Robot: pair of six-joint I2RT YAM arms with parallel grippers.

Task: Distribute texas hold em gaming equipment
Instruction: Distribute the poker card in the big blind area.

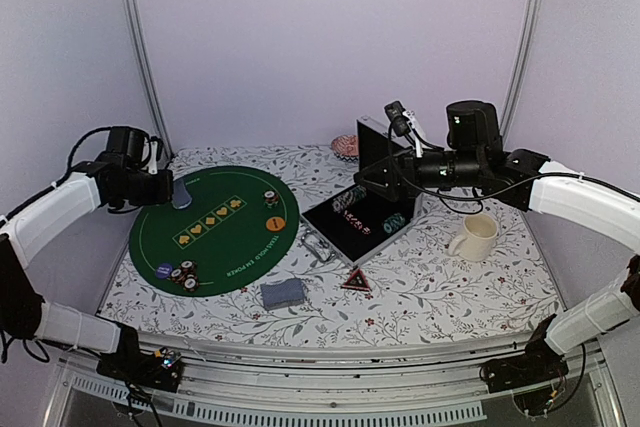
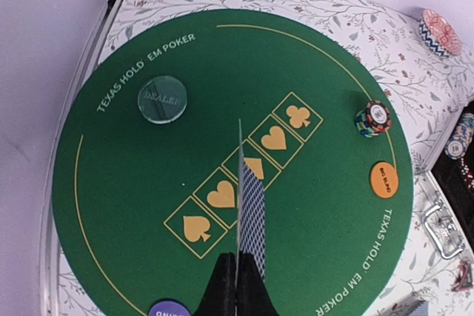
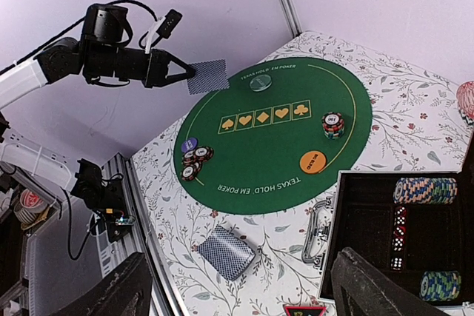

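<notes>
Ana: Nearest the lens on the left wrist, the left fingers point(image 2: 238, 271) are pinched shut on one playing card point(image 2: 252, 209). Its blue back shows, and it is held edge-on in the air above the green mat point(image 2: 126, 205).

Ben: Has any card landed?

Ana: None that I can see. All five suit boxes point(image 2: 221, 196) are bare. The deck point(image 1: 282, 293) lies on the counter point(image 1: 430, 297) just off the mat's near edge.

Ben: And the chips?

Ana: One striped stack point(image 2: 372, 118) sits by the club box, with the orange button point(image 2: 384, 180) near it. A small cluster of chips point(image 3: 194, 164) lies across the mat beside a purple button point(image 3: 189, 145). A clear dealer disc point(image 2: 162, 98) is on the felt too.

Ben: So two places have chips. What's left?

Ana: I judge the dealing has barely begun. More chips point(image 3: 424, 190) lie in rows in the open case point(image 3: 366, 220), so other places may need some.

Ben: Right arm?

Ana: The right fingers point(image 3: 241, 268) are spread wide and hold nothing, hovering above the case.
</notes>
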